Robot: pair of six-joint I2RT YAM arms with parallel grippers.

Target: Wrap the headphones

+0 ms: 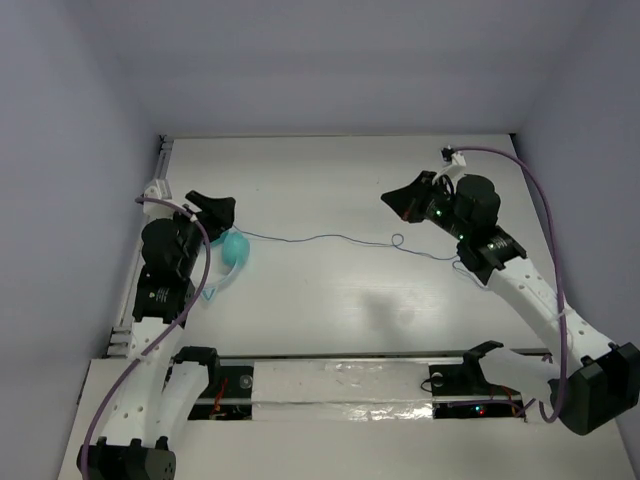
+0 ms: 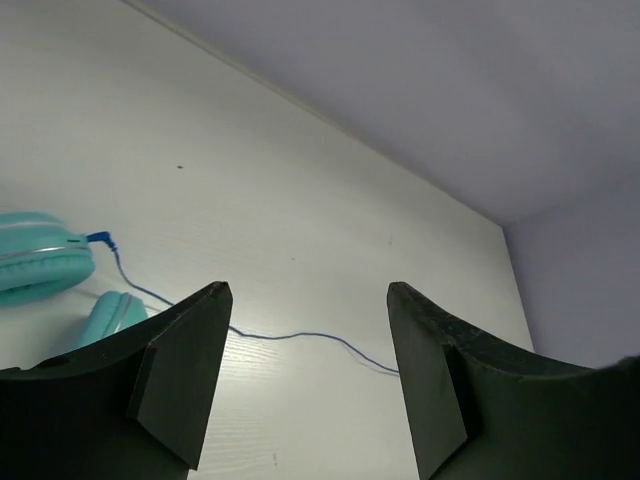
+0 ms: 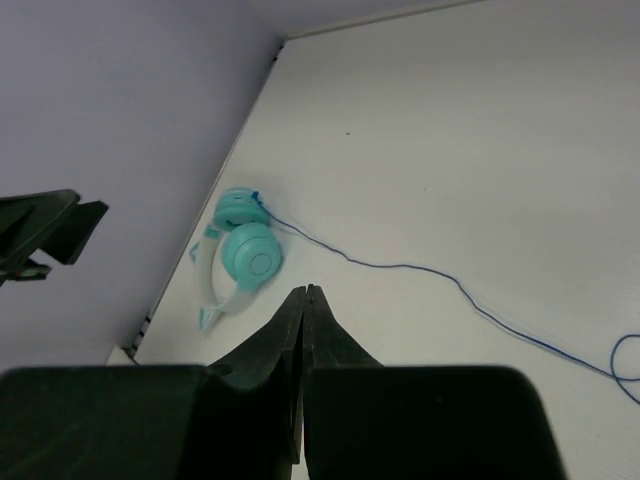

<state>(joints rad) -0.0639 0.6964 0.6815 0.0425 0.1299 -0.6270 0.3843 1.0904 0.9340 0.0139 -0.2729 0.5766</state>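
Headphones: the teal headphones (image 1: pixel 234 250) lie by the left edge of the desk (image 1: pixel 330 180), about midway along it. The two cups sit close together and the pale headband curls toward the near edge.
Cord: the thin blue cord (image 1: pixel 320 238) leaves one cup and trails loose across the desk toward the right edge. It makes one small loop past the middle and ends near the right arm. None of it is wound round the headphones.
Step in hand: judged as the approach before any hold, with the wrapping not yet begun.
Doing it well: one gripper should pin or lift the headphones by the headband so they cannot slide. The other should pinch the cord close to the cup rather than far out, where slack would whip about. The turns should go round the joined cups with light tension. The small loop needs watching, since it could pull into a knot.
Left fingers: the left gripper (image 2: pixel 307 310) hangs just beside the headphones, on their far side. Its fingers (image 2: pixel 185 370) stand wide apart with only bare desk and a run of cord showing between them. It holds and touches nothing.
Right fingers: the right gripper (image 3: pixel 303 300) is raised over the right half of the desk, well apart from the headphones. Its fingers (image 3: pixel 285 350) are pressed flat together with nothing seen between them, and the cord lies on the desk beyond.
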